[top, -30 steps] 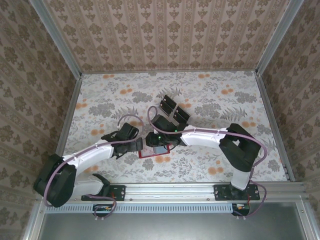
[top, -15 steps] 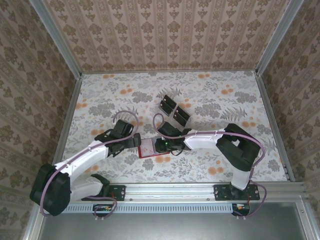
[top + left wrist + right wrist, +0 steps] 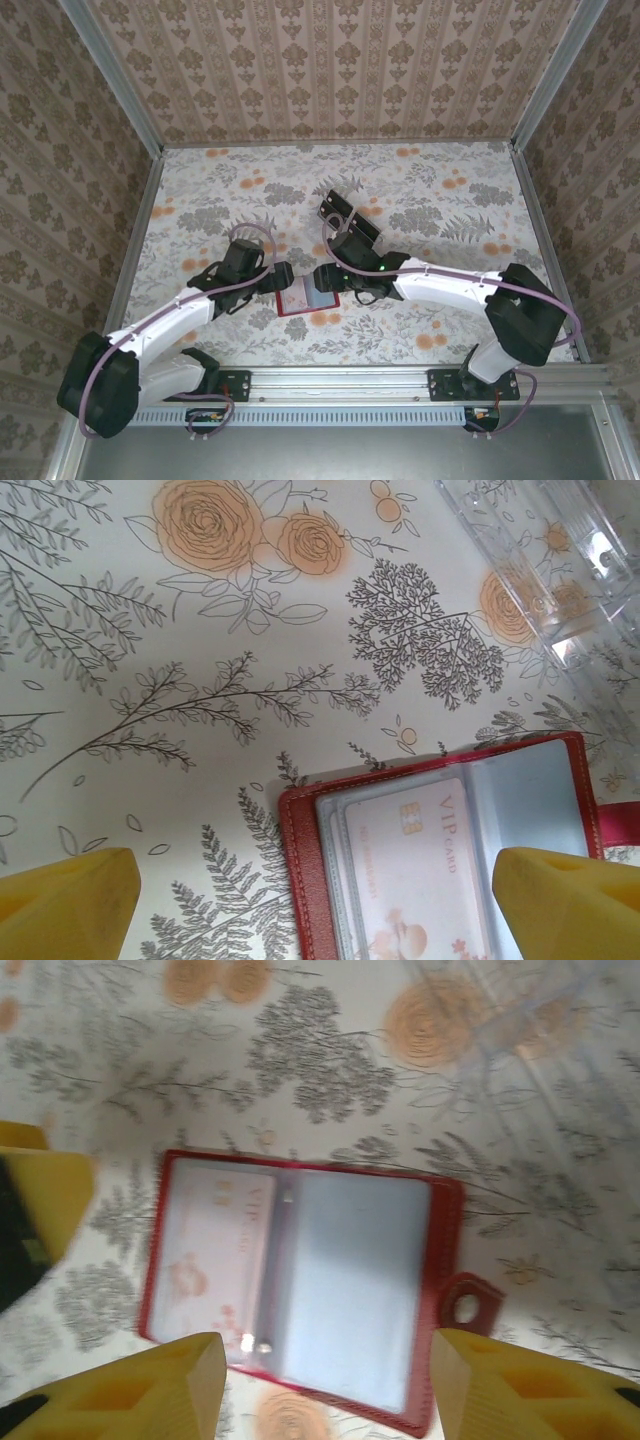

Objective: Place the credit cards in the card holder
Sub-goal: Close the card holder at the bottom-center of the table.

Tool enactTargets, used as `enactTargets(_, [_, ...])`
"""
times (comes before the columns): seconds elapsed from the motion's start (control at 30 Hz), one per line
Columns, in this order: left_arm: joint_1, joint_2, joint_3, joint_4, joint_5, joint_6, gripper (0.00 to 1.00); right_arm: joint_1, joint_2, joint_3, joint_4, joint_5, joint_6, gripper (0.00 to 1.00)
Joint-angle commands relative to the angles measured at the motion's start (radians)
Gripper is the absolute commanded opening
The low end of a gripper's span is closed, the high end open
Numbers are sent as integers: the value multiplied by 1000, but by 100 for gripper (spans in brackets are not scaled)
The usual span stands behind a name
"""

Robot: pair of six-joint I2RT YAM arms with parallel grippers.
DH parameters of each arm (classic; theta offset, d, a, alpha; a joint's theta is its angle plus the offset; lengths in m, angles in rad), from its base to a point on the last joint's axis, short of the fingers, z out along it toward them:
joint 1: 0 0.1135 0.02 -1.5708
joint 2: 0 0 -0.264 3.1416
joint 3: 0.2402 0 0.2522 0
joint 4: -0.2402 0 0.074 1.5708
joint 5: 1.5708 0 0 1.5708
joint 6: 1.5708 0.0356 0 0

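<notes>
Two credit cards (image 3: 337, 208) sit in a clear rack just beyond card holder (image 3: 305, 299), far-right of it, nearer right gripper (image 3: 320, 1360). Holder open flat, one pale card (image 3: 400, 860) pocketed. Both grippers spread, empty; left gripper (image 3: 315, 880) over holder's left edge.

- Clear plastic rack (image 3: 560, 580) stands just beyond the open red folding card holder (image 3: 530, 800), blocking my far approach.
- Open floral desk (image 3: 200, 200) lies to my left.

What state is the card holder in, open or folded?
Open: the card holder lies spread flat, inner pockets up, a pale card in one pocket.
</notes>
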State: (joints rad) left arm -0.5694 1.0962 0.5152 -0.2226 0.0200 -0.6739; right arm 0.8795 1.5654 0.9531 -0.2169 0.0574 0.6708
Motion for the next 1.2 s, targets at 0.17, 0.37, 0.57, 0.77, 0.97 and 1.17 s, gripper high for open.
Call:
enactTargets(0.17, [3, -6, -38, 96, 56, -66, 100, -7, 114, 44, -101, 143, -47, 58])
enactTargets(0.37, [-1, 14, -49, 123, 69, -75, 100, -9, 177, 71, -93, 182, -47, 51])
enactTargets(0.57, [-13, 35, -54, 142, 75, -79, 100, -14, 182, 46, -73, 198, -40, 10])
enactTargets(0.77, [-30, 57, -63, 159, 72, -79, 100, -14, 153, -5, -47, 172, -21, 0])
enactTargets(0.97, [-47, 75, -74, 159, 55, -82, 100, -10, 112, -70, -15, 140, 20, 0])
enactTargets(1.17, [-59, 100, -81, 182, 59, -85, 100, -7, 99, -97, 10, 113, 48, 0])
